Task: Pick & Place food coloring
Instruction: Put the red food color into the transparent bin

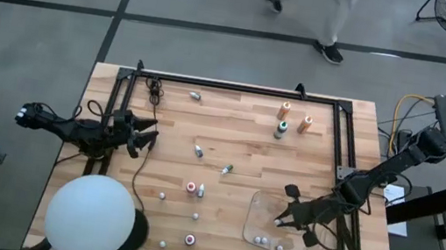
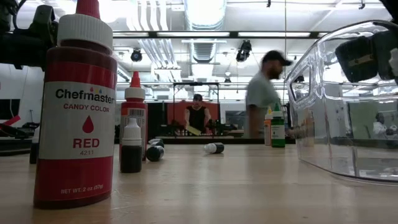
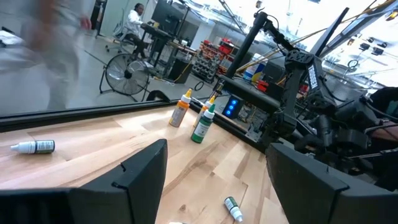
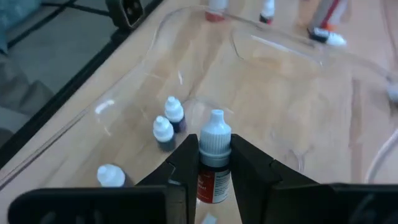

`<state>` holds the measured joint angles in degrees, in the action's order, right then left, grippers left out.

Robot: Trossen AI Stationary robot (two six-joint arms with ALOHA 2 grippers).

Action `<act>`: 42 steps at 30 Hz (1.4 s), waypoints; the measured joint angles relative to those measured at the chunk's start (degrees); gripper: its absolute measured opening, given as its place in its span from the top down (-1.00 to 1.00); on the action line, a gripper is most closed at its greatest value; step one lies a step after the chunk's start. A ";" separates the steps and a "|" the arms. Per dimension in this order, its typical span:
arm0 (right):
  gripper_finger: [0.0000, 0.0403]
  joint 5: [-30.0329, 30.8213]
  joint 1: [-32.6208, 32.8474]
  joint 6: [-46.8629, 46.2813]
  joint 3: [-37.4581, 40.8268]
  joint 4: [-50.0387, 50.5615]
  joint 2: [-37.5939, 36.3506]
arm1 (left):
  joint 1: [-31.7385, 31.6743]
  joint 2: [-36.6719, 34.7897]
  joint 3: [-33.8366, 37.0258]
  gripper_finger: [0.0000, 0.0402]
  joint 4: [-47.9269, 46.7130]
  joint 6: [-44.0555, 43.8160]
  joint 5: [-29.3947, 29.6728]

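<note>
The right gripper (image 4: 216, 163) has its two dark fingers (image 4: 185, 163) clenched on a tiny food coloring bottle with a white cap and a dark body bearing a red label (image 4: 215, 163); the label's print is too small to read. The bottle stands upright between the fingers, its cap rising above their tips. It is held over the clear shallow plastic tray (image 4: 134, 68), where three more white-capped tiny bottles (image 4: 169, 123) lie just beyond the fingertips.

The left gripper (image 1: 144, 133) waits at the opposite side of the wooden counter (image 1: 239, 136), its fingers (image 3: 138, 171) released and grasping nothing. Ahead of them stand two orange bottles and a green-capped one (image 3: 200, 124); a small bottle (image 3: 232, 208) lies between the fingertips' line, another (image 3: 32, 147) off to the side.

In the low view a large red bottle (image 2: 76, 112) reads "Chefmaster CANDY COLOR RED 4211"; its cap tip is cut off. A big white ball (image 1: 91, 216) hides part of the counter corner. A blurred person (image 2: 264, 93) walks behind.
</note>
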<state>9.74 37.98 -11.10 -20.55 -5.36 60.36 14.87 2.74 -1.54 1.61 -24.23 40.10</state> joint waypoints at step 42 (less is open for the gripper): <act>0.69 -20.49 -3.87 27.03 0.17 -23.11 21.16 | -0.02 -0.02 0.00 -0.22 0.02 0.00 0.00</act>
<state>-10.74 34.11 15.93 -20.38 -28.47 81.52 14.85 2.72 -1.54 1.63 -24.23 40.10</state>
